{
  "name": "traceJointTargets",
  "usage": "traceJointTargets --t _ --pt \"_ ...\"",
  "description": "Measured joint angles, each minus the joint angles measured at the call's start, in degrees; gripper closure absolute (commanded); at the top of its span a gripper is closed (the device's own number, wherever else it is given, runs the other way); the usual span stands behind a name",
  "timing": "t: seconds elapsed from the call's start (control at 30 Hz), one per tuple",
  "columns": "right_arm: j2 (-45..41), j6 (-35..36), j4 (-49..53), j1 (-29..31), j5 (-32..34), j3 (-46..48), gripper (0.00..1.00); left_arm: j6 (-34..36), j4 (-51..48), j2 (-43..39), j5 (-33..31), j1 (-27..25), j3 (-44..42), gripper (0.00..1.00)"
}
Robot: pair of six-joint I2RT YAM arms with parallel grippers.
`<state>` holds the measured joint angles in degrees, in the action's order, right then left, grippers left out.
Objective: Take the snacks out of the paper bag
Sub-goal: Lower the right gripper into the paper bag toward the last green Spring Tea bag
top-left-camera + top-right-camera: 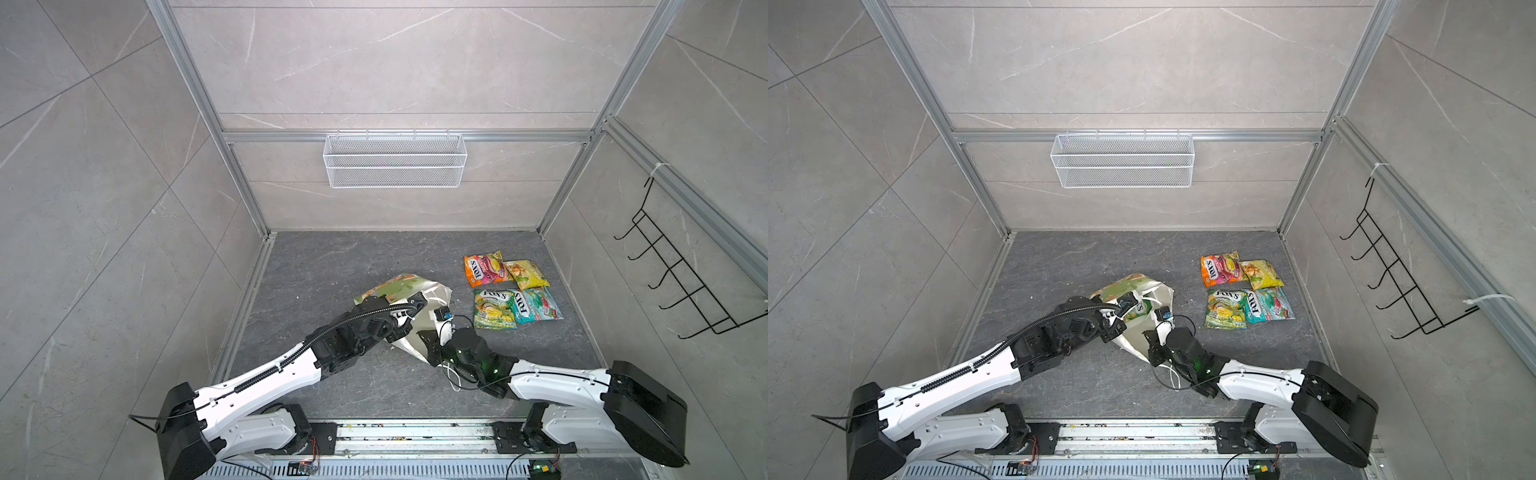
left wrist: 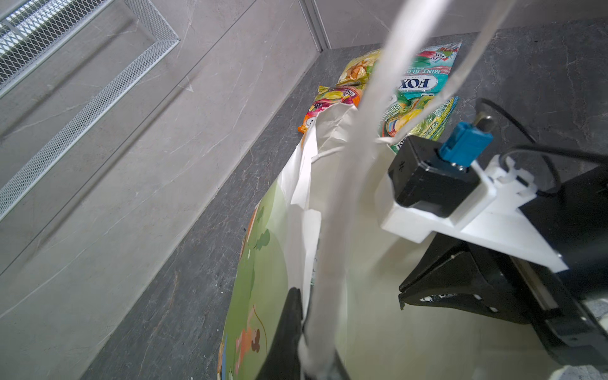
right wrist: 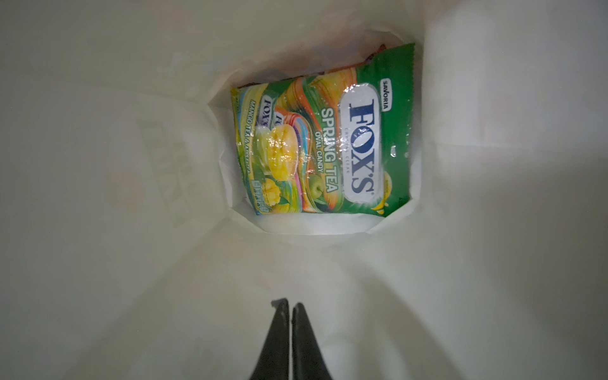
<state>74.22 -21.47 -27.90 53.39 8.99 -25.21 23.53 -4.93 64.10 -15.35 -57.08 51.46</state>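
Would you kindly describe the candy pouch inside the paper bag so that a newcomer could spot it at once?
Find the white, green-printed paper bag in the middle of the dark table. Deep inside it lies a green FOX'S Spring Tea pouch. Unlike the matching pouch lying out on the table to the right, it sits within the bag's white walls.

The cell is walled in pale grey, marble-veined tiles [image 1: 395, 62] and framed by aluminium rails [image 1: 282, 136]. A white wire mesh basket [image 1: 395, 166] is hung on the back rail, and a black wire hook rack [image 1: 688, 270] is fixed to a side wall. The table [image 1: 332, 257] is surfaced in dark grey stone and evenly lit.
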Motion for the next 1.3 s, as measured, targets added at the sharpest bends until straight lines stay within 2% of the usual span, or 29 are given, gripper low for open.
traceJointTargets --t 0.13,0.23,0.37,0.47,0.63,0.77,0.87,1.13,1.3 --pt "8.8 -0.6 0.6 0.0 3.4 -8.7 0.93 1.5 0.5 0.9 -1.3 0.7 0.0 1.0" --pt "15.8 -1.0 -2.2 -0.9 5.0 -13.9 0.96 2.6 2.7 1.9 -0.7 3.7 -0.7 1.0" --pt "24.4 -2.9 -5.5 -6.6 3.5 -20.0 0.98 4.3 6.1 2.9 2.2 11.3 -0.7 1.0" --pt "28.9 -3.8 -8.5 -11.0 1.0 -23.7 0.97 5.9 6.6 4.6 4.0 13.9 0.0 1.0" --pt "27.6 -7.6 -9.0 -12.0 -0.2 -21.5 0.85 3.0 8.4 6.0 7.5 11.3 -1.7 1.0" --pt "25.2 -11.6 -8.7 -11.5 -0.8 -15.8 0.84 -1.7 15.0 9.7 8.3 5.5 -8.1 1.0" --pt "25.2 -13.8 -8.0 -11.2 -0.6 -12.5 0.8 -3.1 16.9 13.9 7.8 2.5 -8.5 1.0" --pt "25.2 -16.5 -7.3 -11.5 -0.2 -12.3 0.75 -1.8 16.9 11.0 6.6 1.5 -7.0 1.0" --pt "25.2 -18.2 -8.2 -11.5 0.0 -12.7 0.67 -1.6 18.2 10.5 6.8 1.6 -7.2 1.0"
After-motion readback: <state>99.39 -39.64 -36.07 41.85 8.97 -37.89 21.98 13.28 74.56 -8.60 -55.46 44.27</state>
